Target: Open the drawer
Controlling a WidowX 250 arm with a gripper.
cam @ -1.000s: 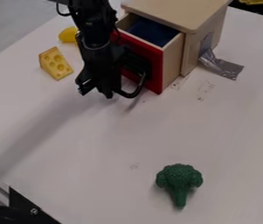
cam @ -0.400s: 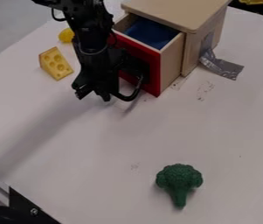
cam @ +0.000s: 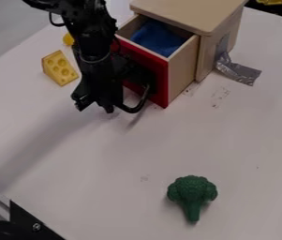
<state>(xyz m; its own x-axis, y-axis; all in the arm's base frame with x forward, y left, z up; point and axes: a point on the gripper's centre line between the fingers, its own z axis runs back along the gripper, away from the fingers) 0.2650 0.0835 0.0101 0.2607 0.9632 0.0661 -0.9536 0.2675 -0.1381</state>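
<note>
The black gripper (cam: 95, 105) hangs at the upper left of the camera view, in front of the drawer's red front (cam: 160, 77). Its two fingertips stand apart, so it is open, and its right side is against the curved black handle (cam: 138, 104). Whether a finger sits inside the handle cannot be told. The drawer stands part-way out of the light wooden cabinet (cam: 190, 13), with blue cloth (cam: 158, 38) inside it. The arm and gripper hide the left part of the red front.
A yellow cheese wedge (cam: 59, 68) lies left of the gripper, with a yellow item (cam: 69, 39) behind it, partly covered by the arm. Silver tape (cam: 238, 71) runs from the cabinet's right side to the table. A green broccoli (cam: 192, 193) lies at the lower right.
The gripper has moved a little left and toward the camera. The drawer has slid out further with it, and more of the blue cloth shows.
</note>
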